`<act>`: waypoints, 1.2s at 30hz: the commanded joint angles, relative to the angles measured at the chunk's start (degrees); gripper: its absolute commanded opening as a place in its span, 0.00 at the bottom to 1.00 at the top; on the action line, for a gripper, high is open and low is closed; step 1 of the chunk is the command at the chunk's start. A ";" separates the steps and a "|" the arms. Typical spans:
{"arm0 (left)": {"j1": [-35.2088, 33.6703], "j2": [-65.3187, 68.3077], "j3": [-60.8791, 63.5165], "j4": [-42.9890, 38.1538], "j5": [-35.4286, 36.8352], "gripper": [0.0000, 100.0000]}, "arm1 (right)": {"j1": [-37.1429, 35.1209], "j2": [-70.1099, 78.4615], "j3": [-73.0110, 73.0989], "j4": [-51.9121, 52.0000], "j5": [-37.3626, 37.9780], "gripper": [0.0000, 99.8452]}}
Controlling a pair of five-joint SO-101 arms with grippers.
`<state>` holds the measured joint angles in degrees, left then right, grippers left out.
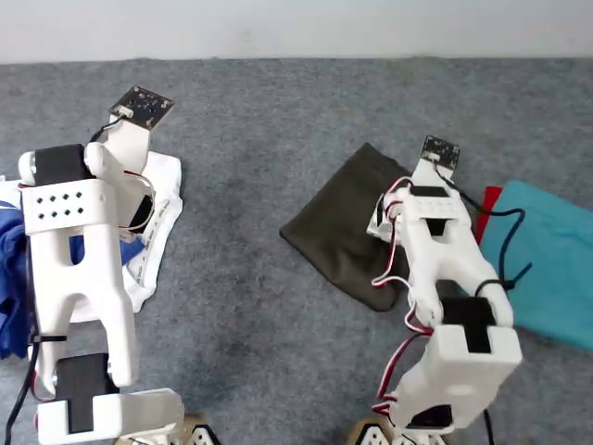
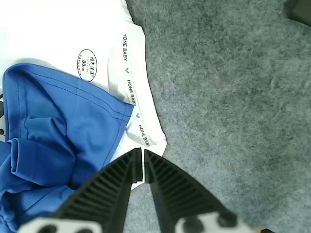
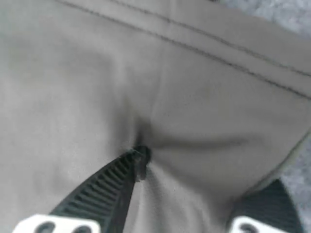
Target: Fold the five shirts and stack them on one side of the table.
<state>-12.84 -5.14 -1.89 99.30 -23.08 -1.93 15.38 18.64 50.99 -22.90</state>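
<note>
Pressing olive shirt (image 3: 97,73): right gripper (image 3: 204,172) jaws apart | left gripper (image 2: 143,154) jaws together (over white shirt (image 2: 63,29))

Apparent robotics lab bench: grey felt-covered table (image 1: 278,120), plain white wall (image 1: 296,28) across the frame's top, two white arms (image 1: 79,269) based at lower edge.

5 shirts (image 1: 338,232) and 2 arms (image 1: 74,260) on 1 table (image 1: 259,139).
</note>
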 commanded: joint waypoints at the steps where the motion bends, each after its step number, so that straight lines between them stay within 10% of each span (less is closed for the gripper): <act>1: -0.35 -3.08 -0.13 0.79 -0.44 0.01 | 0.57 3.38 -6.68 4.53 0.88 0.15; 5: -0.35 -3.16 -0.13 1.14 -0.44 0.01 | 0.75 7.96 -14.24 10.86 10.29 0.01; 36: -0.09 -3.16 -0.22 1.14 -0.44 0.01 | 6.64 -42.51 -20.22 38.02 41.41 0.01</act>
<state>-12.84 -5.14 -1.89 99.30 -23.08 3.08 -20.92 1.41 87.47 14.90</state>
